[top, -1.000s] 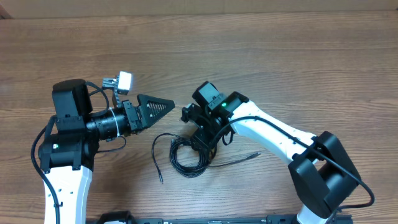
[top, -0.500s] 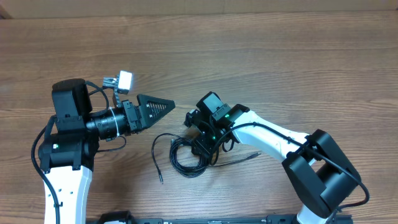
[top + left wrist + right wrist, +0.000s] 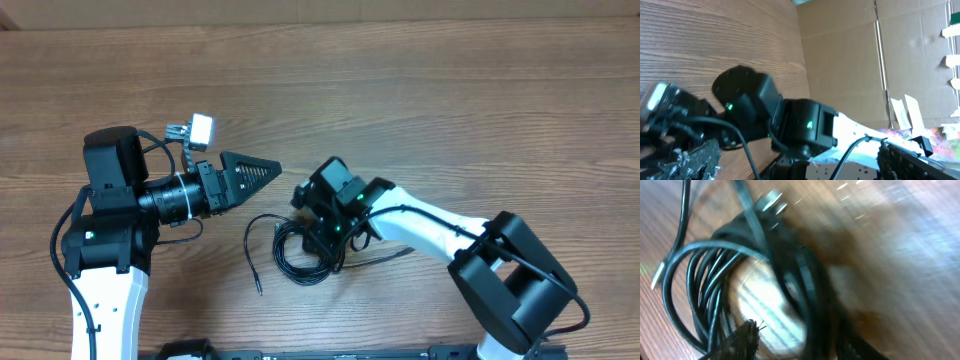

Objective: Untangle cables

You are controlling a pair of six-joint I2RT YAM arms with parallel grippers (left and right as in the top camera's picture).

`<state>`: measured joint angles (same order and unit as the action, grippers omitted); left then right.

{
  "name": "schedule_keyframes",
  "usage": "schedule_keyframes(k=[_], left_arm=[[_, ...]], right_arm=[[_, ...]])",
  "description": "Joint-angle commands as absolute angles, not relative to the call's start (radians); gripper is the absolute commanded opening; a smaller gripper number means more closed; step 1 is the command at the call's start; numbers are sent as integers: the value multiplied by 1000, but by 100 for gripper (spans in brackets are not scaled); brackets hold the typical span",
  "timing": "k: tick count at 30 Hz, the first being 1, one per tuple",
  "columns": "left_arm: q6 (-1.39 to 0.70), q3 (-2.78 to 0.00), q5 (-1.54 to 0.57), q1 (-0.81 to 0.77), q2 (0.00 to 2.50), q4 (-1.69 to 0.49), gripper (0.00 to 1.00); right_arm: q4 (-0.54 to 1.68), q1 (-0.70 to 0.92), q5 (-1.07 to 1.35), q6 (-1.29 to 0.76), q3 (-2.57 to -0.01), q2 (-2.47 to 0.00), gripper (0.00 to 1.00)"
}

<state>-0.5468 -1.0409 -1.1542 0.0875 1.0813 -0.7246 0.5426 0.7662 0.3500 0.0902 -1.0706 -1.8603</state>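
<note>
Looking from overhead: I see the cables (image 3: 300,265) as a small black coil on the wooden surface (image 3: 450,90), near-centre. One loose strand trails left and near, another runs right.
Right claw, overhead: the right claw (image 3: 326,252) points down at the coil's right edge. I cannot tell from this angle whether it touches.
Left claw, overhead: the left claw (image 3: 268,169) hangs left and far of the coil, apart from it. Jaws wide, nothing in them.
Left wrist: the right arm (image 3: 790,125) fills my picture, green lights on its black housing.
Right wrist: blurred. The coil's loops fill the frame, with a metal plug end (image 3: 771,197) at the top. One dark fingertip (image 3: 742,340) sits just beside the loops. I cannot tell whether this claw is wide, narrow or gripping.
</note>
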Motion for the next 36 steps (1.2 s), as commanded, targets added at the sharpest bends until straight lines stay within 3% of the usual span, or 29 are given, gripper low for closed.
schedule_keyframes(k=[1, 2, 8, 19, 28, 36], left_arm=[[-520, -1058, -1198, 91, 1079, -720, 100], [-520, -1058, -1199, 91, 1079, -720, 100], [-520, -1058, -1198, 91, 1079, -719, 100], [-514, -1058, -1198, 91, 1079, -705, 100], [-380, -1058, -1183, 91, 1079, -722, 100], [-354, -1058, -842, 91, 1079, -840, 100]], right_arm=[[534, 789, 334, 74, -1055, -1869, 9], [535, 790, 334, 74, -1055, -1869, 4], [538, 772, 332, 74, -1093, -1867, 4], [655, 667, 331, 56, -1386, -1787, 4], [729, 623, 316, -44, -1532, -1685, 4], [760, 624, 317, -83, -1533, -1560, 4]])
